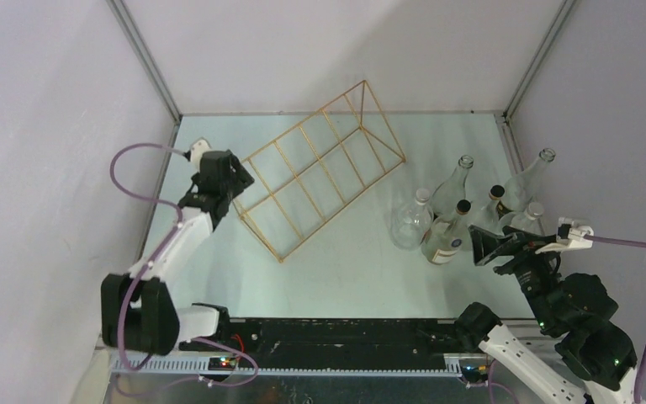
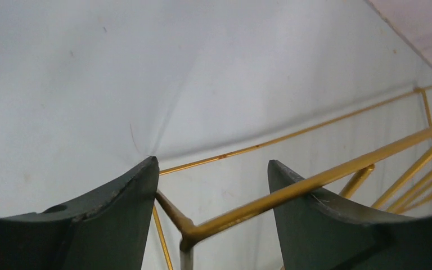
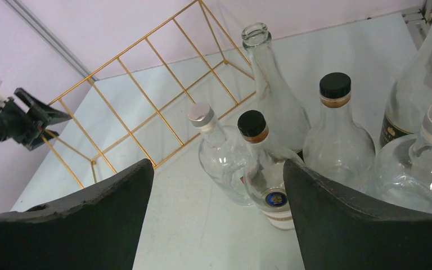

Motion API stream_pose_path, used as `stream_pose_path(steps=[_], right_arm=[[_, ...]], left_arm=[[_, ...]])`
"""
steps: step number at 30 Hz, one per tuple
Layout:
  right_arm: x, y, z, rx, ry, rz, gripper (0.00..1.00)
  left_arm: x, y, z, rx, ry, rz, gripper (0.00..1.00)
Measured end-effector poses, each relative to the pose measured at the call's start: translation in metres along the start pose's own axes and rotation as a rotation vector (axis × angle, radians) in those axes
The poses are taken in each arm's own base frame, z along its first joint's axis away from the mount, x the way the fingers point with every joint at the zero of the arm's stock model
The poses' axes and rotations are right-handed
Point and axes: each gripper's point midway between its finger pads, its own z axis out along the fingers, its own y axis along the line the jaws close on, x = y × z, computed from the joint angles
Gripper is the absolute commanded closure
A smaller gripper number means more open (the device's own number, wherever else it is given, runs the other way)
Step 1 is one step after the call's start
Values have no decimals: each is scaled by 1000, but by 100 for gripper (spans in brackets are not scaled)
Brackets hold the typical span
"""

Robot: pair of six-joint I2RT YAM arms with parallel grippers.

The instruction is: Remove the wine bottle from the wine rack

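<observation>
tall bottle [image 3: 422, 84] cropped at edge, wine rack [image 2: 394, 151] partly cropped

No word, brand or number can be read anywhere. The only labels are on bottles in the cluster near the right edge of the tabletop [image 1: 345, 269]. The black-capped bottle [image 3: 265, 169] at the front of that cluster carries a small round blue badge [image 3: 275, 199] with a gold rim. Under the badge is a pale paper label [image 3: 279, 217] whose print is too small to make out. From above, that label is a cream patch with faint reddish marks. The tall bottle [image 3: 422, 84] nearest the right edge bears a dark label [image 3: 392, 134] with gold lettering, too blurred to read.
</observation>
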Motion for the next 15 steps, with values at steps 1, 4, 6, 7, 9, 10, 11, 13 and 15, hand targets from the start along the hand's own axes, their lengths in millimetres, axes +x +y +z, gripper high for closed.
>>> stream_pose_path(steps=[1, 4, 6, 7, 9, 10, 11, 13, 15], right_arm=[[0, 0, -1, -3, -1, 4, 13], [0, 0, -4, -10, -5, 12, 13], [0, 0, -5, -14, -7, 16, 13], [0, 0, -5, -15, -8, 18, 13], [0, -1, -6, -16, -8, 19, 13], [0, -1, -6, -16, -7, 20, 13], [1, -1, -6, -15, -5, 21, 13], [2, -1, -6, -13, 0, 24, 13], [3, -2, -6, -11, 3, 23, 13]], left_arm=[[-8, -1, 7, -11, -2, 9, 27], [-36, -1, 30, -56, -10, 25, 25], [-53, -4, 42, -71, -14, 37, 23], [-62, -6, 48, -74, -18, 42, 22], [-75, -11, 54, -68, -25, 50, 20], [-79, -13, 54, -62, -28, 54, 19], [-81, -15, 54, -55, -29, 55, 17], [-79, -15, 51, -46, -20, 61, 14], [-71, -11, 44, -39, -10, 63, 12]])
